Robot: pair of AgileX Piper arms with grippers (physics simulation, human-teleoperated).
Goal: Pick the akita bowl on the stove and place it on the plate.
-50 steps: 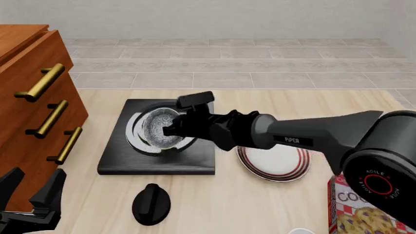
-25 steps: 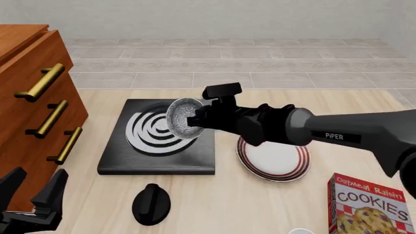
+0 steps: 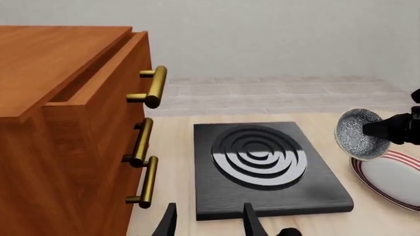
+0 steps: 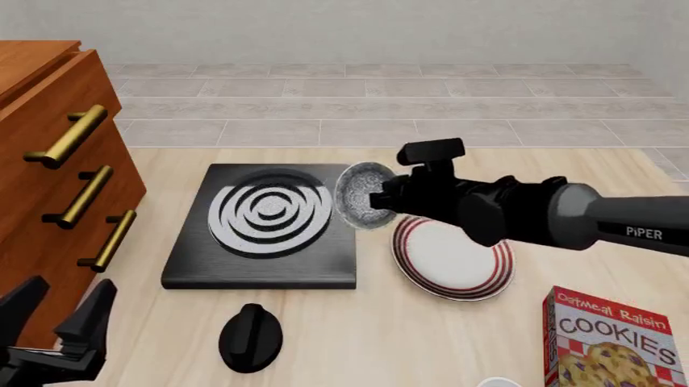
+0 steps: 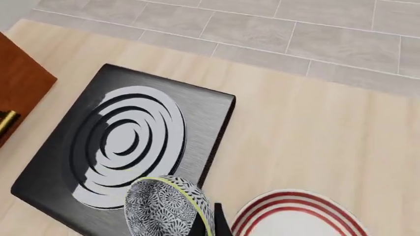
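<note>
Front view: the right arm's black end effector [image 4: 379, 197] is clamped on the rim of the small speckled grey akita bowl [image 4: 362, 196], carrying it tilted in the air above the right edge of the flat black ringed stove [image 4: 261, 228], just short of the red-striped white plate [image 4: 453, 258]. This looks like the transfer step; next, carry on over the plate, level the bowl, lower, release.

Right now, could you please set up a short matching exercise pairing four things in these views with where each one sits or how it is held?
Things:
1. akita bowl
2. plate
3. black knob
4. cookie box

Places:
A. on the table, on the near side of the stove
B. tilted in the right gripper, off the table
C. near right corner
D. flat on the table, right of the stove

Pairs: 1-B, 2-D, 3-A, 4-C
</note>
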